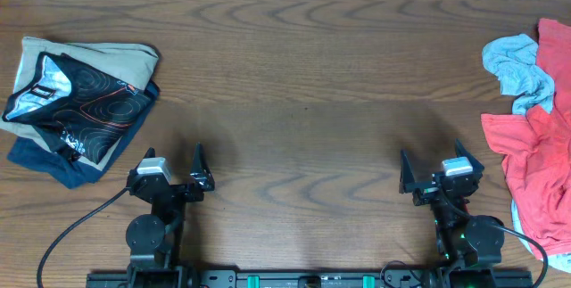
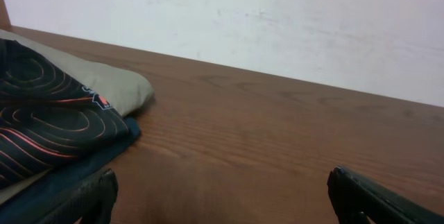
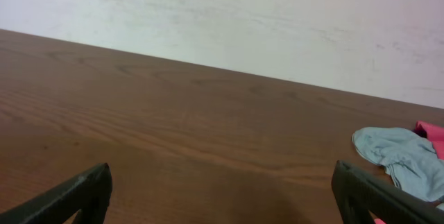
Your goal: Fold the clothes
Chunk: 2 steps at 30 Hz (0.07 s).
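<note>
Lying ahead of the left gripper and off to its left, the jersey is resting in a loose, partly bunched heap on top of a beige garment and a navy garment, apart from the fingers. It is looking thin, light and limp, probably slick sports fabric, so it is likely going to sag when lifted and slide over the layers beneath. I am judging its edge nearest the left gripper the best place to pinch, taking only the top layer. Both grippers are hanging wide open and empty, the right gripper sitting well apart from the jersey. To that gripper's right, a red garment and a grey-blue garment are lying on the table.
</note>
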### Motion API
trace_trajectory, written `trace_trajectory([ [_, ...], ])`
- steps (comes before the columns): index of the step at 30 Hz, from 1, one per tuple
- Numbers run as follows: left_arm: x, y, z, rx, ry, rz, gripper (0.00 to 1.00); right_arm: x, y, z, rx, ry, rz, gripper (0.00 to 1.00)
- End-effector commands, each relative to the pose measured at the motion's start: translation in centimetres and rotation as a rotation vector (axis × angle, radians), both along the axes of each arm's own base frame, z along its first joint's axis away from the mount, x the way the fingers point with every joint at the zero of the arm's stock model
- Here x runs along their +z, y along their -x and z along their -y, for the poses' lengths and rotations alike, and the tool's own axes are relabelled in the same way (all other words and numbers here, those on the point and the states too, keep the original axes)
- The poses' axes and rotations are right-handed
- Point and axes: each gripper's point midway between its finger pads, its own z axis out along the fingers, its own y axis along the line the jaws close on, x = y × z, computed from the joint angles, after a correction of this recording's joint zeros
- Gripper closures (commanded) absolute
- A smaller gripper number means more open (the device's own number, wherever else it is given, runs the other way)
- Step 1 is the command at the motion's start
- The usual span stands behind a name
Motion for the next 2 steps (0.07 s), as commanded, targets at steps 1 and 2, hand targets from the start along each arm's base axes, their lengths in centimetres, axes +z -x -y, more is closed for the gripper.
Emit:
trace_trajectory([
  [1,-1.41,0.14,0.02,-0.002,-0.022,-0.048,0.02,-0.01,0.04,-0.13,0.004,0.014,0.005,0.01],
  [2,-1.41,0.14,0.02,-0.002,-0.022,-0.048,0.02,-0.01,0.04,-0.14,0.005,0.014,0.005,0.01],
])
